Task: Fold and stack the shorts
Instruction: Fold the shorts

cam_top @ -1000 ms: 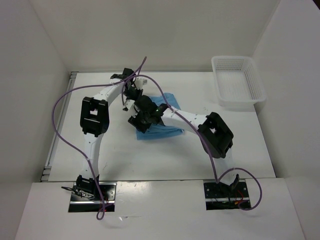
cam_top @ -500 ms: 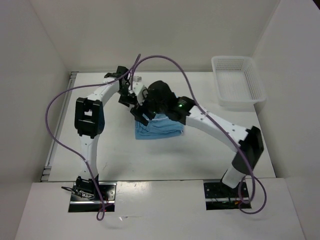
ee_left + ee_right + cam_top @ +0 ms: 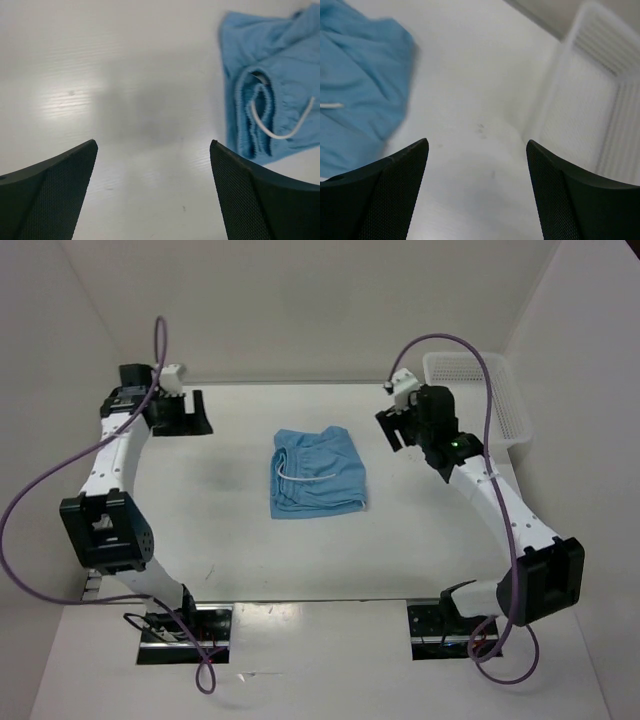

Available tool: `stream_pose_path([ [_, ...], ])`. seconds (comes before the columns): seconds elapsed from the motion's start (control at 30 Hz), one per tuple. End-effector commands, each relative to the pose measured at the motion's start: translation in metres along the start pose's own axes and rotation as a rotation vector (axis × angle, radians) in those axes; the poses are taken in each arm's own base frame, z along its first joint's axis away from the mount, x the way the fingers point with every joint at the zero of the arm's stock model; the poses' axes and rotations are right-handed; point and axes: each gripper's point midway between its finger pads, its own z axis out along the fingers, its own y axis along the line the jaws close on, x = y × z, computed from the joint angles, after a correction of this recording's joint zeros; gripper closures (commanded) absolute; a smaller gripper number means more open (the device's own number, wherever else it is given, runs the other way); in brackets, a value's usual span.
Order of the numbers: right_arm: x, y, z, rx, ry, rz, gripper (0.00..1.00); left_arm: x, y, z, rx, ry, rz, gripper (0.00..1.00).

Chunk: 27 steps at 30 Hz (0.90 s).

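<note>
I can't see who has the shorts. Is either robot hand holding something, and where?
Nothing is held. The left gripper and right gripper are open; the shorts lie on the table.

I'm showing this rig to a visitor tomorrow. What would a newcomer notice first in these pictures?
The folded light blue shorts lie at the centre, a loop of white drawstring showing on top. Both arms are spread wide of them: the left gripper near the far left corner, the right gripper beside the white mesh basket at far right, both open.
</note>
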Motion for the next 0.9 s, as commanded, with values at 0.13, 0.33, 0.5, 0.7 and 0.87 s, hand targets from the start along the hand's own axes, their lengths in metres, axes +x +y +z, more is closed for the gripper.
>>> stream_pose_path([
  [0.13,0.028,-0.094,-0.045,0.28,-0.056,0.068,0.15,0.043,0.024,-0.022,-0.03,0.002,-0.079,0.0],
  [0.33,0.035,-0.128,-0.086,0.407,-0.125,0.159,0.14,0.044,0.052,-0.052,-0.125,-0.125,-0.096,0.0],
  [0.5,0.057,-0.125,-0.1,0.425,-0.114,0.184,0.14,0.05,0.049,-0.05,-0.095,-0.122,-0.105,0.0],
  [0.7,0.073,-0.118,-0.111,0.423,-0.1,0.212,0.14,0.052,0.05,-0.048,-0.095,-0.122,-0.105,0.0],
  [0.87,0.083,-0.111,-0.112,0.406,-0.086,0.226,0.14,0.049,0.044,-0.05,-0.068,-0.134,-0.099,0.0],
])
